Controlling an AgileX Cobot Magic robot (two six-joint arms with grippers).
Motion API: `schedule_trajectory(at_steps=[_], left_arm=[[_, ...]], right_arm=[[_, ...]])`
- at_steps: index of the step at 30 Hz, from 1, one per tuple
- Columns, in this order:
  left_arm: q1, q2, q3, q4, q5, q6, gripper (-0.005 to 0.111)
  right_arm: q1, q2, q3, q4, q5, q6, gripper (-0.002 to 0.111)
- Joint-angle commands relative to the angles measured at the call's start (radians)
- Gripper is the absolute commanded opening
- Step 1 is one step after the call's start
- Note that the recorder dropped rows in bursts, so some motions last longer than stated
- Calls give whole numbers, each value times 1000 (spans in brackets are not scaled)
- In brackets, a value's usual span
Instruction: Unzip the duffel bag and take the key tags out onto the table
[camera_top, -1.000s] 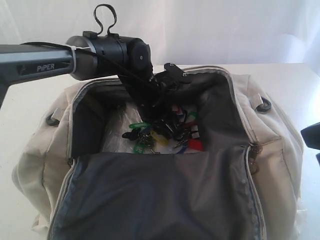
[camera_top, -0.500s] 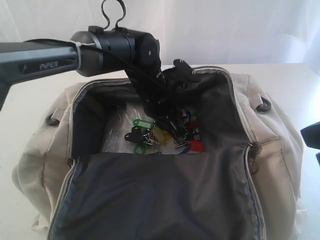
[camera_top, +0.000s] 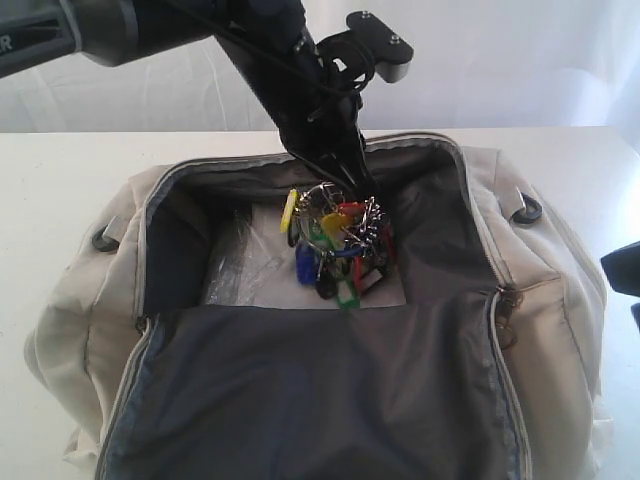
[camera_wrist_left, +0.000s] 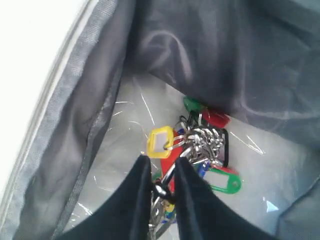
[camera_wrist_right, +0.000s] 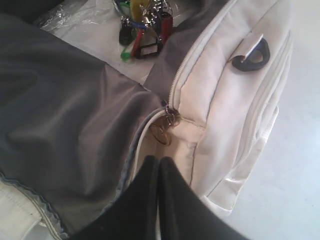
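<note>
The beige duffel bag (camera_top: 560, 300) lies unzipped on the white table (camera_top: 60, 190), its dark lining flap (camera_top: 320, 390) folded toward the front. My left gripper (camera_top: 345, 195) hangs over the bag's opening, shut on the metal ring of the key tags (camera_top: 335, 250), which dangle in a bunch just above the bag's floor. In the left wrist view the key tags (camera_wrist_left: 200, 145) hang below the left gripper (camera_wrist_left: 162, 162). My right gripper (camera_wrist_right: 159, 162) is shut on nothing, hovering above the duffel bag (camera_wrist_right: 235, 110) near its zipper pull (camera_wrist_right: 167, 117); the key tags (camera_wrist_right: 142, 27) show beyond.
Crinkled clear plastic (camera_top: 245, 265) covers the bag's floor. Dark D-rings sit at the bag's ends (camera_top: 527, 209) (camera_top: 105, 238). A white curtain (camera_top: 500, 60) backs the table. Bare tabletop lies beside the bag on the right (camera_wrist_right: 300, 165).
The left gripper has closed on the key tags' ring and risen, lifting the bunch off the bag's floor. The right arm has not moved.
</note>
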Motion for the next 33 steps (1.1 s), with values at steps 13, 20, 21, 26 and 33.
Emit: schedule_trajectory(at_steps=[13, 20, 21, 26, 33], left_arm=[[-2, 12, 14, -37, 65, 142, 0], [-2, 91, 14, -45, 59, 143, 0], [-2, 93, 14, -41, 58, 141, 2], [-2, 91, 8, -41, 77, 57, 57], [-2, 91, 8, -39, 82, -175, 67]], right_arm=[[1, -4, 3, -3, -22, 5, 0], [1, -4, 3, -3, -22, 5, 0], [1, -4, 3, -3, -22, 5, 0], [1, -4, 3, -3, -22, 5, 0], [1, -4, 3, -3, -22, 5, 0]])
